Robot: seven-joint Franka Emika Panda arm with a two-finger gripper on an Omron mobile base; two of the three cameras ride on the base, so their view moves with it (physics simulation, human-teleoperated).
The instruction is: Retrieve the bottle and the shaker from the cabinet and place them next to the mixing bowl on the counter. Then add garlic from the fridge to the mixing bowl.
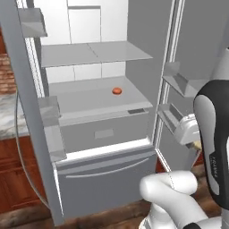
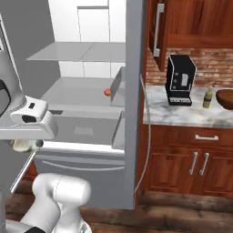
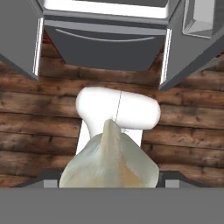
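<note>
pincer: my gripper (image 3: 109, 181) is pinching the garlic (image 3: 109, 164) between its dark tips, which are showing at 8 and 4 o'clock of the bulb in the hand view; the jaws are standing fairly wide because the bulb is broad.
garlic: it is pointing its tip up the hand view, and in the right base view it is peeking out pale under my hand (image 2: 25, 144) at about 9 o'clock of the frame; in the left base view it is showing at 3 o'clock (image 1: 195, 145).
below me: my camera is looking down at wooden floor (image 3: 26, 131), with the fridge drawer (image 3: 105, 46) at 12 o'clock.
fridge: the fridge (image 1: 96, 103) is standing open, with a small orange item (image 1: 116, 91) sitting on a shelf at its centre.
counter: the counter (image 2: 182, 113) is lying at 3 o'clock of the right base view, past the open door (image 2: 135, 91); the mixing bowl (image 2: 225, 98) is at the far 3 o'clock edge, a bottle (image 2: 207, 98) just beside it and a coffee machine (image 2: 180, 81) nearer me.
step, as i judge: i am carrying the garlic out toward the bowl.
risk: the bulb is rounded and tapering, so a jolt could be rolling it out of my tips onto the floor.
risk: swinging toward 3 o'clock, i could be clipping the door edge or the door bins (image 1: 179, 85).
</note>
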